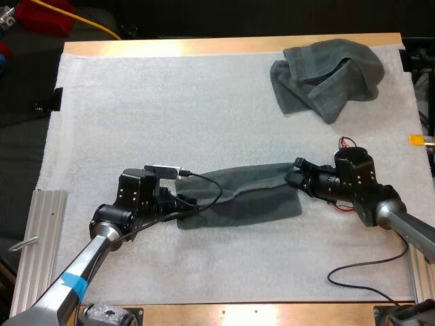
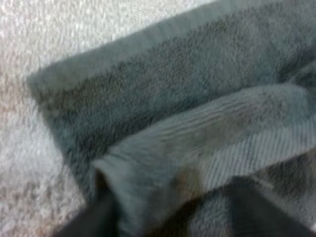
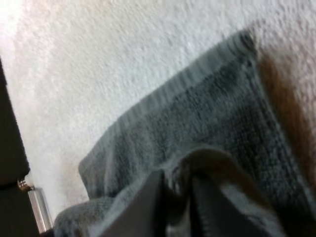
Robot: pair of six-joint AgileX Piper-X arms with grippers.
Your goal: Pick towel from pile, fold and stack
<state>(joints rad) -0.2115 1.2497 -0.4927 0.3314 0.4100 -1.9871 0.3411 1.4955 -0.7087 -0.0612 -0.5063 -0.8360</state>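
Observation:
A dark grey-green towel (image 1: 245, 197) lies stretched across the middle of the mat, partly doubled over lengthwise. My left gripper (image 1: 178, 207) is shut on the towel's left end; in the left wrist view its dark fingers (image 2: 94, 219) pinch a raised fold of the towel (image 2: 197, 143) above the flat layer. My right gripper (image 1: 297, 175) is shut on the towel's right end, where its fingers (image 3: 148, 207) squeeze a bunched edge of the towel (image 3: 207, 128). A crumpled towel (image 1: 327, 76) sits at the far right of the mat.
The white mat (image 1: 149, 115) covers most of the wooden table. A ribbed metal rail (image 1: 37, 238) lies along the left edge. A black cable (image 1: 360, 278) loops on the mat near the front right.

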